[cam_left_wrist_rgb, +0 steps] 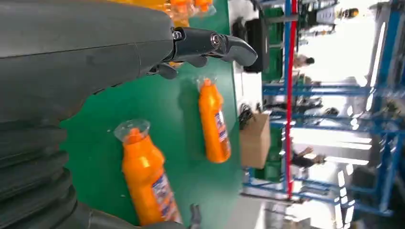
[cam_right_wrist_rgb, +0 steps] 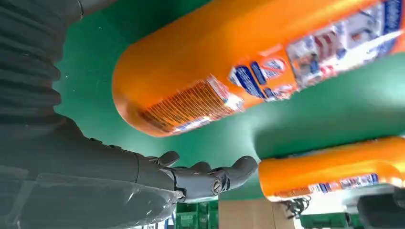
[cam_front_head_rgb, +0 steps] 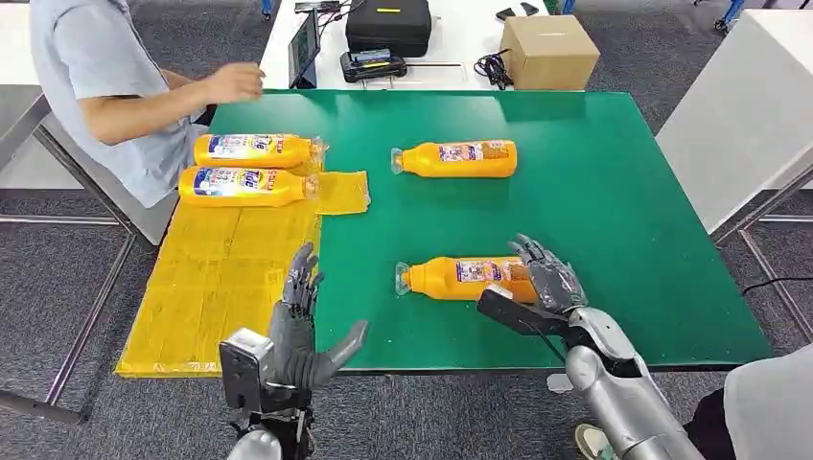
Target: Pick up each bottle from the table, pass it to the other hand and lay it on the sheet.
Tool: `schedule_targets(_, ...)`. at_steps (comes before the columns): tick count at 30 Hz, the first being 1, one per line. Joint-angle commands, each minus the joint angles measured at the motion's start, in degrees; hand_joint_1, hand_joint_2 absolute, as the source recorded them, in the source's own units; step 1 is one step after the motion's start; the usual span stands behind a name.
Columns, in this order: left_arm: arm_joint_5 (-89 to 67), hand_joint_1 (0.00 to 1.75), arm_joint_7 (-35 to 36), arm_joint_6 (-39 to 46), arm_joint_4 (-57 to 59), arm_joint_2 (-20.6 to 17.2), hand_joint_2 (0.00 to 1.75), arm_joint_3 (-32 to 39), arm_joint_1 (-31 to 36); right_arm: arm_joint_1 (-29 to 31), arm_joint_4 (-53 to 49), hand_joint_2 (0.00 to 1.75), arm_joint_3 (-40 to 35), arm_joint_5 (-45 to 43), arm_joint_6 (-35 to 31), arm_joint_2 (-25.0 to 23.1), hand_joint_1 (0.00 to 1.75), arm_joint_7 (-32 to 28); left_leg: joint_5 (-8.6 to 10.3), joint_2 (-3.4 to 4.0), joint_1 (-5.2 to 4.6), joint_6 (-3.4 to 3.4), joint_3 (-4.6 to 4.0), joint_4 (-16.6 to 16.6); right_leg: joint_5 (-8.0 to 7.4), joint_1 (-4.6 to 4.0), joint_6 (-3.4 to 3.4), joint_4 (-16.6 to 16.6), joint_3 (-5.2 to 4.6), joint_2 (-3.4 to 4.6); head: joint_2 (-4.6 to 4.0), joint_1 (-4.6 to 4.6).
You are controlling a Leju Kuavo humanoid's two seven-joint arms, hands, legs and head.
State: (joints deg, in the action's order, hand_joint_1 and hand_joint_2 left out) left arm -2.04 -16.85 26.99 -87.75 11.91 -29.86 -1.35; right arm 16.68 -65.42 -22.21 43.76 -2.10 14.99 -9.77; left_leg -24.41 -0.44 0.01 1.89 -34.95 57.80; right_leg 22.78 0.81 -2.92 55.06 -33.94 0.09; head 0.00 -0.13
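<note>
1. Landmark: the yellow sheet (cam_front_head_rgb: 220,268) lay along one side of the green table (cam_front_head_rgb: 623,192); every place below is given relative to it.
2. Done: two bottles (cam_front_head_rgb: 251,150) (cam_front_head_rgb: 242,186) lay side by side on the far end of the sheet, caps pointing towards the table's middle.
3. Left: two bottles lay off the sheet on the green surface. The far bottle (cam_front_head_rgb: 458,159) lay level with the sheet's far end, well apart from it. The near bottle (cam_front_head_rgb: 465,278) lay level with the sheet's near half, cap towards the sheet.
4. Right hand (cam_front_head_rgb: 537,283): it was at the base end of the near bottle, the end away from the sheet, fingers apart and arched over the body. The right wrist view showed a gap between the fingers (cam_right_wrist_rgb: 210,176) and the bottle; no grip was evident.
5. Left hand (cam_front_head_rgb: 302,326): it hovered beside the sheet's near inner edge, spread wide and holding nothing.
6. Judgement: the task stood roughly half complete; the third pick-up was in hand, with the handover and laying down outstanding.
7. A person's hand (cam_front_head_rgb: 233,82) hovered beyond the sheet's far end.
</note>
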Motion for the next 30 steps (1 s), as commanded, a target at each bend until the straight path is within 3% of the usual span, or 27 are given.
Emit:
schedule_targets(1,-2.2,0.0,2.5,-1.5,5.5,-2.0,1.75,-2.8,3.1,7.4,6.9,1.75,-6.5,-0.2,1.8,2.1,0.0,1.4,-0.11,0.18,-0.01,-0.1,0.3,0.0,0.08,0.0,0.12,0.0,0.22,0.14,0.0,0.0)
schedule_targets(9,-2.9,0.0,3.6,-2.5,6.3,-1.6,1.75,-2.9,3.7,11.4,10.2,1.75,-9.4,0.6,2.8,1.8,0.0,2.0,-0.06,0.12,0.0,-0.09,0.23,0.0,0.04,-0.01,0.1,0.0,0.17,0.09,0.0,0.0)
schedule_targets(19,-3.6,0.0,4.0,-2.2,6.9,-1.3,1.75,-2.6,3.8,11.8,11.4,1.75,-10.1,-0.2,3.3,1.3,0.0,2.0,-0.06,0.11,-0.01,-0.08,0.21,0.0,0.05,0.0,0.09,0.0,0.15,0.07,0.0,0.0)
schedule_targets(30,-3.5,0.0,4.2,-3.3,11.6,-2.1,1.75,-4.0,6.6,16.5,21.9,1.75,-15.2,-11.6,16.1,4.9,0.0,0.4,0.0,-0.02,-0.02,-0.05,0.13,-0.1,0.01,0.01,0.06,0.0,0.12,-0.04,0.0,0.0)
